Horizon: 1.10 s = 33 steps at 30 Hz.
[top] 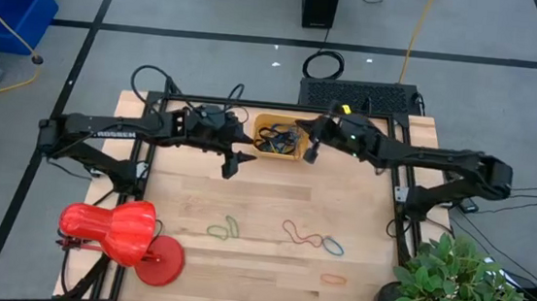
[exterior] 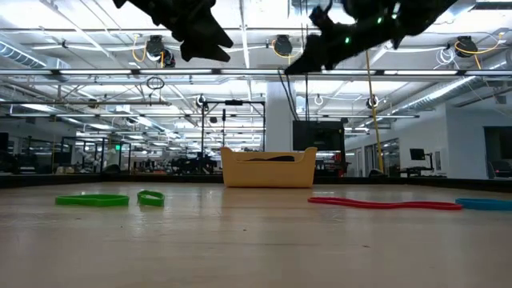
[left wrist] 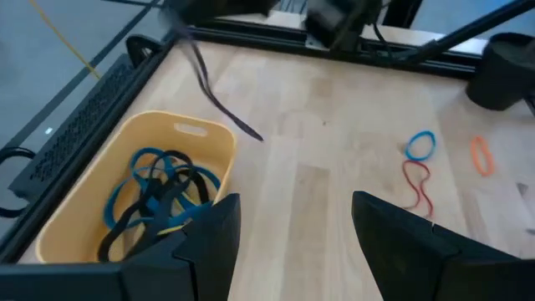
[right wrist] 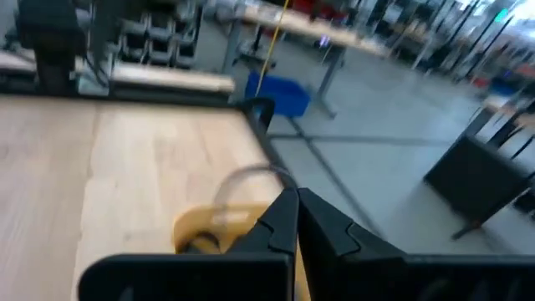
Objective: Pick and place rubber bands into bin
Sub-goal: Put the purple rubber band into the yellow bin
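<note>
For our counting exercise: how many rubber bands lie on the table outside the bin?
5: two green bands mid-table, a red band and a blue band to their right, an orange band nearer the plant. Others may be hidden.

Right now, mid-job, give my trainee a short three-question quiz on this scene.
1. True or false: the left tool is open.
2. Which holds bands already: A) the orange-yellow bin B) the red lamp?
3. Fill in: the loose red band lies on the ____.

Key: 1 true; 2 A; 3 table. The right tool is shut above the bin.
</note>
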Available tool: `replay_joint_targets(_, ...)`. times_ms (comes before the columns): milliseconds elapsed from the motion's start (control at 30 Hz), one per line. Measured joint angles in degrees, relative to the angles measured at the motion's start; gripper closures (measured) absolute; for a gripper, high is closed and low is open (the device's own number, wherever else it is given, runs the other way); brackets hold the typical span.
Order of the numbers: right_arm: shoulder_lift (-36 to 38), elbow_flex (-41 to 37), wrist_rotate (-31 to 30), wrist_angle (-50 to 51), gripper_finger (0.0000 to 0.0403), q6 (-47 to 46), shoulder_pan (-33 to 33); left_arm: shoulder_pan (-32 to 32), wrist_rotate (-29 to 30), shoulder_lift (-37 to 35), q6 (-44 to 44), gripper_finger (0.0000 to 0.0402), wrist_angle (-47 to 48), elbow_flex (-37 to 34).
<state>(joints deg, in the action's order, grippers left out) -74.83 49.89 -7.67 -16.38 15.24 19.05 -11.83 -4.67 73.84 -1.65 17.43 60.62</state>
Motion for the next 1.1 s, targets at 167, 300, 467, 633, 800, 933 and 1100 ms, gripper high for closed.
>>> replay_joint_targets(167,-6.0,0.0,2.0,-0.1,0.0403,-0.2,3.1,1.7,0.2,0.0,-0.6,0.0165,1.3,0.0)
replay_joint_targets(300,-10.1,0.0,2.0,-1.3,0.0403,1.9,4.7,3.2,0.2,0.0,-0.7,0.0165,1.3,0.0)
replay_joint_targets(467,-13.7,0.1,2.0,-2.5,0.0403,1.9,6.0,4.7,0.2,0.0,-0.9,0.0165,1.3,0.0)
replay_joint_targets(633,-16.1,0.1,2.0,-1.3,0.0403,1.8,6.4,5.8,0.2,0.0,-0.9,0.0165,1.3,0.0)
replay_joint_targets(800,-18.3,0.1,2.0,-0.8,0.0403,-0.7,6.4,6.8,0.2,0.0,-1.9,0.0165,1.1,0.0)
replay_joint_targets(933,-19.1,0.1,1.9,-0.8,0.04,-1.4,6.4,7.5,0.2,0.0,-1.9,0.0165,1.1,0.0)
replay_joint_targets(1100,-19.1,0.1,1.9,-0.9,0.0388,-3.0,6.4,8.2,0.2,0.0,-1.9,0.0165,1.1,0.0)
